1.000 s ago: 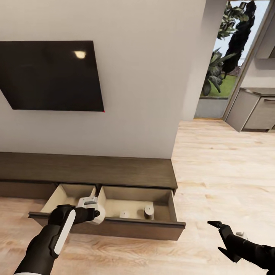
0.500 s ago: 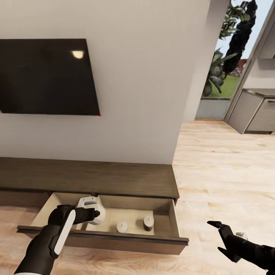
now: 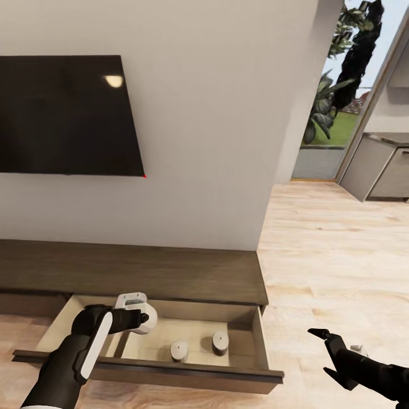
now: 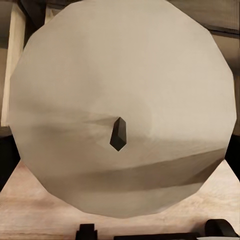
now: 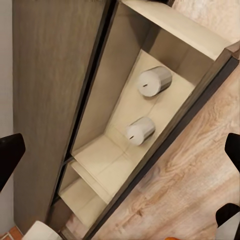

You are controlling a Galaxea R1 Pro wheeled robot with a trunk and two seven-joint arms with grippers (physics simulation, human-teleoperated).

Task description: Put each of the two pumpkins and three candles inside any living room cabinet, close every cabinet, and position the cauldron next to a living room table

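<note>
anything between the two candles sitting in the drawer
No. In the head view, only bare beige drawer floor separates the left candle from the right candle.

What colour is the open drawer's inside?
Pale beige inside the drawer, clearest in the right wrist view.

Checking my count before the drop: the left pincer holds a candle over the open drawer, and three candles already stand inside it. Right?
Not quite: two candles stand in the open drawer, not three; the head view and right wrist view both show the pair. The left pincer does hold a candle over it.
</note>
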